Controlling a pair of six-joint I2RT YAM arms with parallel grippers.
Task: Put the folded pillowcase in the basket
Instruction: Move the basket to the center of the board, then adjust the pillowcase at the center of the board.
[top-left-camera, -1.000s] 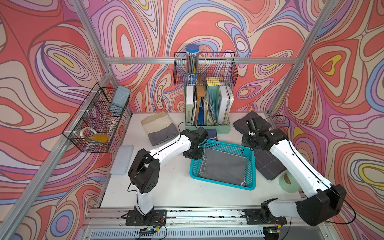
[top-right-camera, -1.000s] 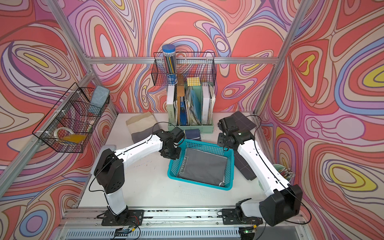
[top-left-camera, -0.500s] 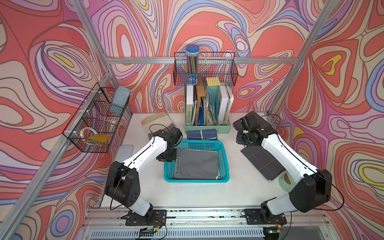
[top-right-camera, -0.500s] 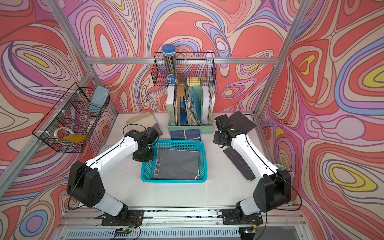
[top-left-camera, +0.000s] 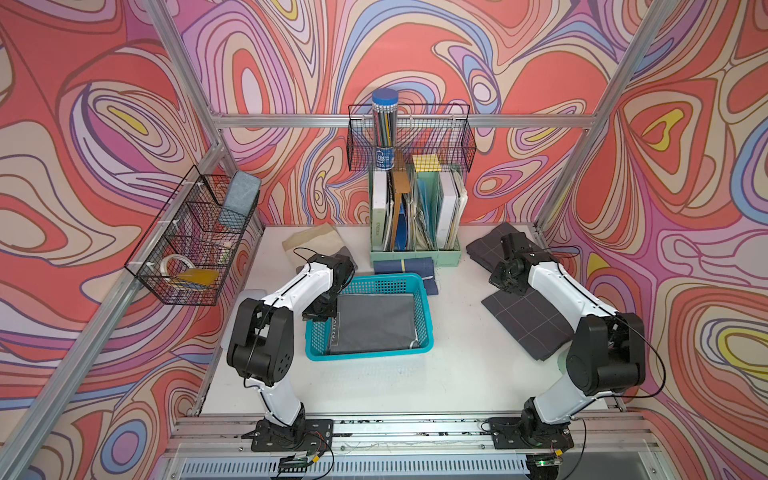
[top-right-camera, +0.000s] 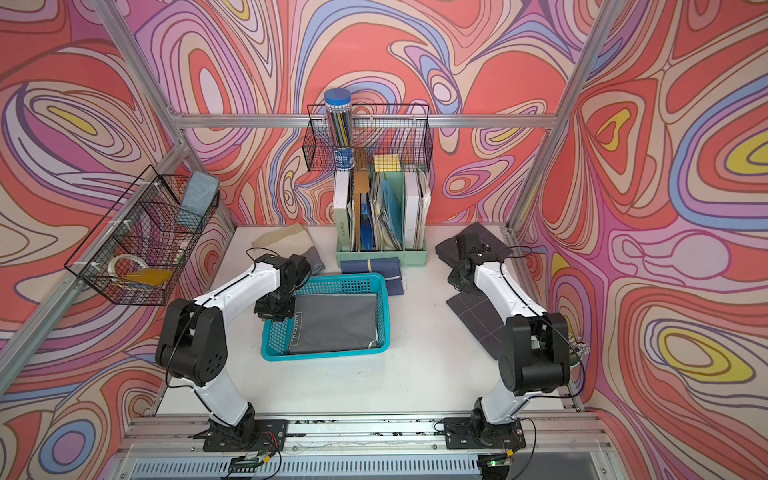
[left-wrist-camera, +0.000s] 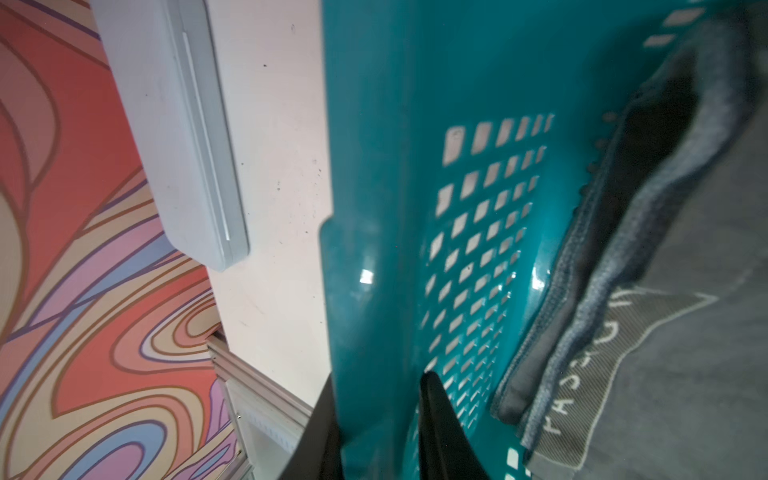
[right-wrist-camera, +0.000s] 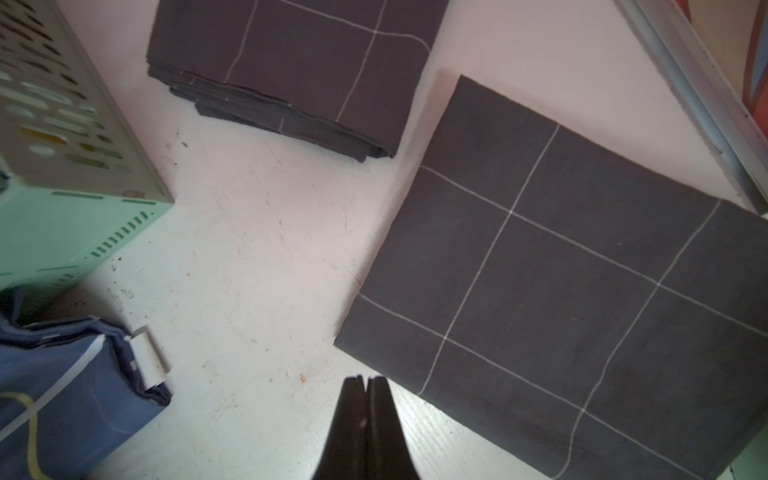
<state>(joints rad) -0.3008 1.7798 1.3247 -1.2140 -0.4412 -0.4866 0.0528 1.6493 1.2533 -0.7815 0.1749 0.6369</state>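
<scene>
The table carried the basket left of centre. The grey pillowcase lay flat inside it, covering most of the floor. So the placing itself looked done to me, and the step in hand seemed to be settling the basket.

The left gripper was pinched on the basket's side wall at the rim, one finger outside and one inside, parted only by the plastic. The right gripper hung over bare table beside a checked cloth, its jaws pressed together with nothing between them.

Next, I judged, the left one needed only to let go and lift clear without dragging the basket. The right had no job there.

A blue cloth was half hidden behind the basket. In both top views the left gripper's tips were lost under its wrist. The pillowcase's label was blurred, and I could not read it surely.
</scene>
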